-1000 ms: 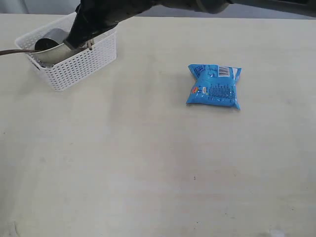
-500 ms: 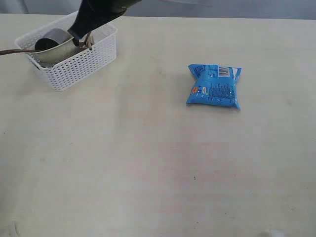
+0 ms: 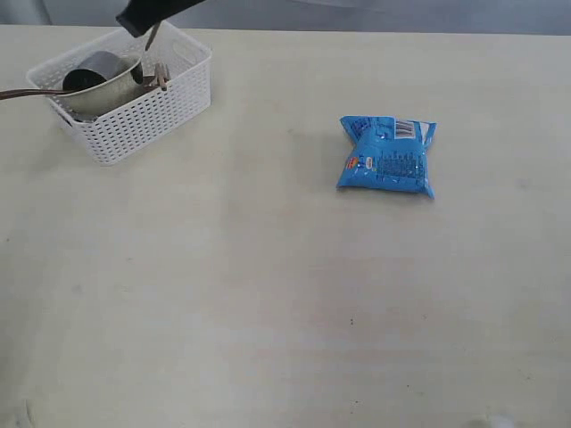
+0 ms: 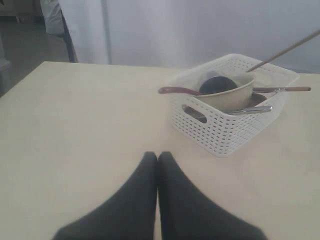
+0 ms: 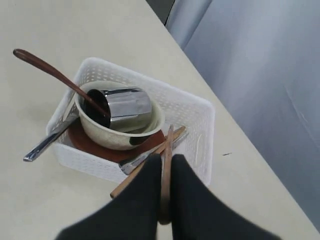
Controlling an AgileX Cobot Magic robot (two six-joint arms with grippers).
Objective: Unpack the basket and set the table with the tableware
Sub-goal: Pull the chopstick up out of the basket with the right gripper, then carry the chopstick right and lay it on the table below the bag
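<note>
The white basket stands at the table's far left corner. It holds a beige bowl with a shiny dark cup lying in it, and a brown-handled spoon sticking out past the rim. My right gripper hovers above the basket, shut on one wooden chopstick that slants down towards it. The other chopstick rests across the basket's rim. My left gripper is shut and empty over bare table, short of the basket.
A blue snack bag lies on the table right of centre. A silver-handled utensil pokes out of the basket, and a brown plate lies under the bowl. The table's far edge runs just behind the basket.
My right arm has risen and drawn back from the basket, lifting one chopstick with it. The left gripper has stayed shut.
</note>
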